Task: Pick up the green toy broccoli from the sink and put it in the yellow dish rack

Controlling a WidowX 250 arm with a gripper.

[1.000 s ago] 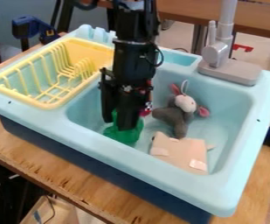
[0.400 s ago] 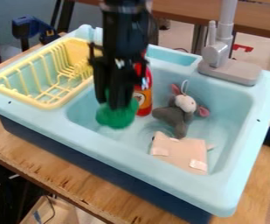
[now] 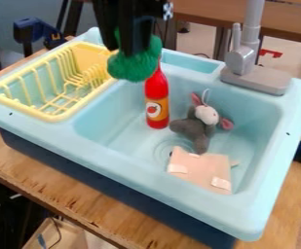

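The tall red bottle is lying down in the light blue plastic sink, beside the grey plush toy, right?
Not quite: the camera view shows the tall red bottle standing upright, not lying down. It is in the light blue plastic sink, beside the grey plush toy.

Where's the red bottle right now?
In the camera view, the red bottle stands in the sink basin, near the picture's middle, just left of the grey plush toy.

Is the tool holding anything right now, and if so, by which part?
Yes: the tool holds the green object by its narrower upper part, with the rounded bulk hanging below.
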